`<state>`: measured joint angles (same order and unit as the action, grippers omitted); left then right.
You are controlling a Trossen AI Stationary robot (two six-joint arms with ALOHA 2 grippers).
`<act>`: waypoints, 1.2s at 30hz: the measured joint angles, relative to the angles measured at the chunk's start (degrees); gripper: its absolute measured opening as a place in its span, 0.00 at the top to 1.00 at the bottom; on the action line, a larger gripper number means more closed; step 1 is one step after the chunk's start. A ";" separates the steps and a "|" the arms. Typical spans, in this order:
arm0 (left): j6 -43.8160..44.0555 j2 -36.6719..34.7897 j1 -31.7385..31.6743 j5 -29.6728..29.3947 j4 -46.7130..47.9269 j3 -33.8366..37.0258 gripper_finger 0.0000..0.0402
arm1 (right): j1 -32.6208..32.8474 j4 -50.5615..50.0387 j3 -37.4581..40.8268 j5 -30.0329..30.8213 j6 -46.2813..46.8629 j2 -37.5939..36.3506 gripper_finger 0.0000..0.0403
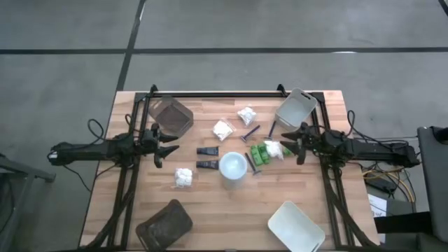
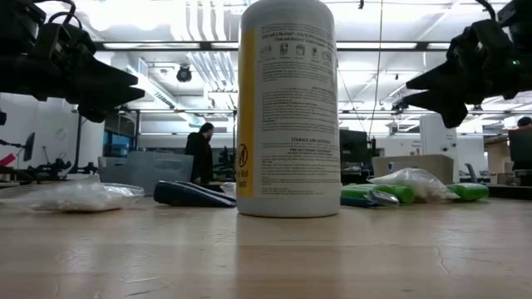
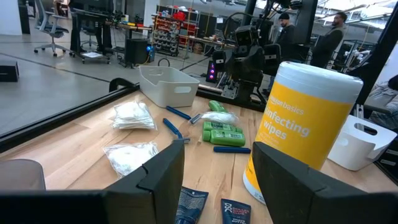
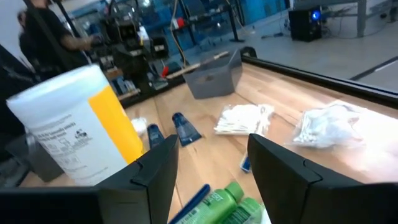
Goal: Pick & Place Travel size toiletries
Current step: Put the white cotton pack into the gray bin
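Both grippers hang above the table with jaws spread and nothing between them: my left gripper (image 1: pixel 168 148) at the left side, my right gripper (image 1: pixel 287 145) at the right, facing each other across the clutter.

From above, the bottle (image 1: pixel 233 166) is only a white cap near the middle. The low view shows its printed label and yellow stripe, standing upright, and it hides most of what lies behind it. My left wrist view shows the yellow front of the label.

Two dark tubes (image 1: pixel 207 157) lie flat just left of the bottle. One lumpy white packet (image 1: pixel 183 177) sits toward the near-left; two more (image 1: pixel 223 129) lie farther back. Green pieces (image 1: pixel 262 153) cluster just under my right gripper, with a crinkled clear-white packet (image 1: pixel 276 149) touching them. Thin razors (image 1: pixel 250 132) lie between the far packets and the green pieces.

Two dark trays (image 1: pixel 172 116) sit at the left corners, two pale trays (image 1: pixel 295 107) at the right corners, all tilted against the frame. Bare plank wood lies open along the near edge, between the near trays.

People stand in the room beyond the table.
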<state>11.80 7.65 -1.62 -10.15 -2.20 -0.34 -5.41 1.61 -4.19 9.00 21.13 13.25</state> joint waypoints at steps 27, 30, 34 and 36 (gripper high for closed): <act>0.00 0.01 0.00 0.00 -0.09 0.00 0.51 | -0.24 -26.03 -38.53 0.23 -15.36 43.85 0.49; 0.00 0.01 0.00 0.00 -0.17 0.00 0.51 | -0.25 -28.93 -40.56 0.19 -15.88 46.40 0.47; 0.00 0.01 0.00 0.00 -0.19 0.00 0.51 | -0.29 -31.30 -40.39 0.17 -14.38 47.13 0.47; 0.00 0.01 0.00 0.00 -0.19 0.00 0.51 | -0.37 -32.81 -40.00 0.15 -12.63 46.98 0.48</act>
<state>11.79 7.66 -1.62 -10.15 -2.39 -0.34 -5.78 -31.20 -44.18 9.15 8.50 60.23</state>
